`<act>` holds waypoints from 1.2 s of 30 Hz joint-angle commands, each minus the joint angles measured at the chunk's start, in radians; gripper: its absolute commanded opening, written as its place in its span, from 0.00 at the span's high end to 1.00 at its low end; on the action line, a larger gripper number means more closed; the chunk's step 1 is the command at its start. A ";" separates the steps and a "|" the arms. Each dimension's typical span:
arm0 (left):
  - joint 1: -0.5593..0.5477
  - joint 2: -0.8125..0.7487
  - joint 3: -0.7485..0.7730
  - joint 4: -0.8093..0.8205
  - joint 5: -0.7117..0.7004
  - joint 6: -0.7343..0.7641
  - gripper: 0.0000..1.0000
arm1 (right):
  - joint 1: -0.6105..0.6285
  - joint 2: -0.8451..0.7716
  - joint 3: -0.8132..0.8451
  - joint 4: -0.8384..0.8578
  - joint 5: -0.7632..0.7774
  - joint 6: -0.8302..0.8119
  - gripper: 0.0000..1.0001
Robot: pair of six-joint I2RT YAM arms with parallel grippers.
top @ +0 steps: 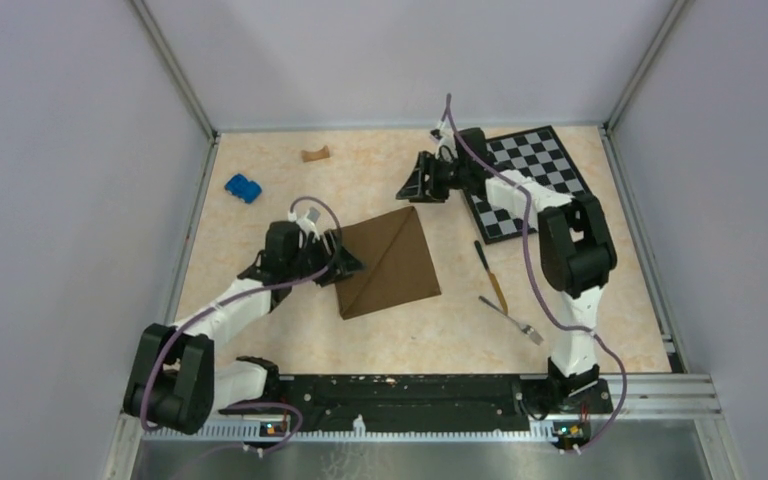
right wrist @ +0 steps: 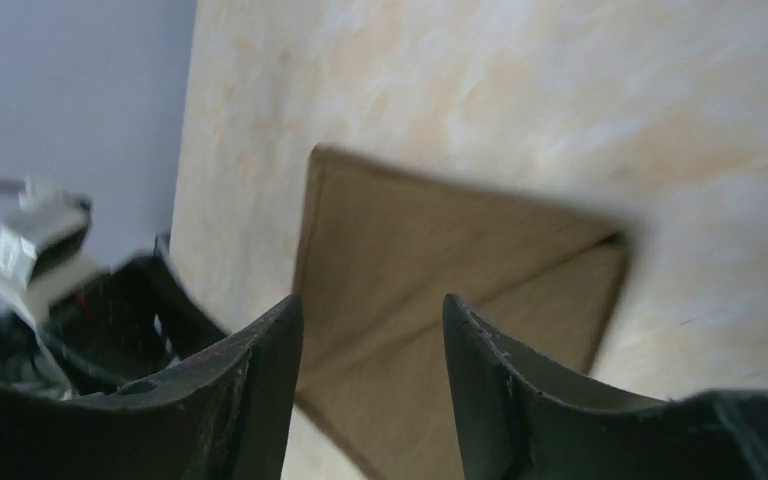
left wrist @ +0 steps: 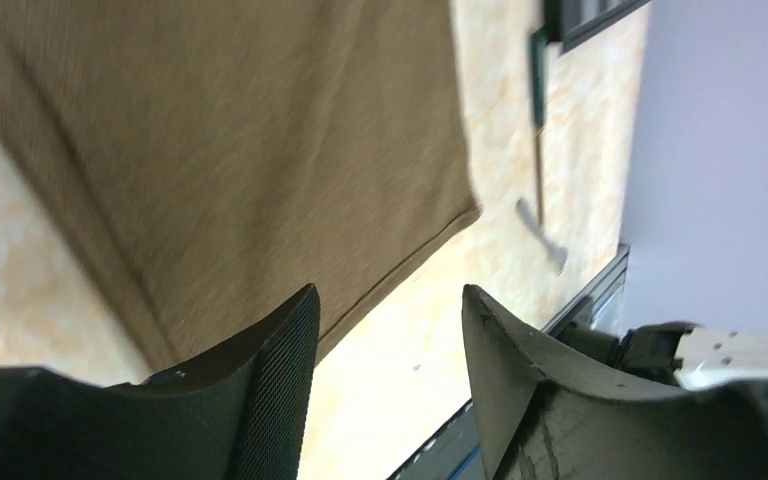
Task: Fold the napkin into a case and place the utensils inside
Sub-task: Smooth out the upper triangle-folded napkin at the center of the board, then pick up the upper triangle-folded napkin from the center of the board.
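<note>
Top external view: the napkin [top: 388,262] lies flat near the middle of the worktop [top: 260,230], turned corner-on like a diamond, with a diagonal line running from its far corner to its near-left corner; whether this is a crease or a folded-over layer cannot be settled from above. The left hand [top: 348,265] sits at the napkin's left corner. The right hand [top: 407,192] hangs just beyond the napkin's far corner. To the right of the napkin, apart from it, lie the knife [top: 492,272] and, nearer the arm bases, the fork [top: 513,320]. A checkerboard [top: 530,180] lies beyond the napkin to the right, with a blue block [top: 244,187] and a tan piece [top: 314,154] beyond it to the left.

Left wrist view: the left hand [left wrist: 385,340] has its fingers apart, gripping nothing, over the napkin's edge [left wrist: 240,150].

Right wrist view: the right hand [right wrist: 372,340] is likewise spread and empty, above the napkin [right wrist: 440,270]; the picture is blurred.
</note>
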 commanded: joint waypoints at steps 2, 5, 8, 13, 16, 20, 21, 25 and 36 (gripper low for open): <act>0.032 0.114 0.186 0.019 -0.038 0.035 0.42 | 0.166 -0.209 -0.319 0.137 -0.015 0.032 0.53; 0.051 0.229 0.253 0.065 -0.035 0.050 0.45 | 0.208 -0.258 -0.460 0.193 -0.019 0.038 0.61; 0.066 0.340 0.316 0.064 -0.076 0.093 0.46 | 0.218 -0.283 -0.564 0.212 -0.010 0.026 0.69; 0.113 0.458 0.312 0.111 -0.118 0.105 0.48 | 0.203 -0.310 -0.716 0.214 0.122 -0.025 0.71; 0.111 0.471 0.302 0.095 -0.120 0.121 0.49 | 0.181 -0.326 -0.744 0.173 0.217 -0.072 0.71; 0.110 0.339 0.250 0.083 -0.056 0.098 0.45 | 0.179 -0.367 -0.712 0.058 0.347 -0.140 0.70; 0.110 0.291 0.248 0.063 -0.040 0.098 0.44 | 0.179 -0.379 -0.703 0.039 0.362 -0.152 0.69; 0.120 0.100 0.263 -0.059 -0.034 0.129 0.36 | 0.227 -0.448 -0.637 -0.060 0.433 -0.215 0.57; 0.296 -0.155 0.223 -0.377 -0.301 0.128 0.07 | 0.678 -0.352 -0.345 -0.238 0.705 -0.380 0.27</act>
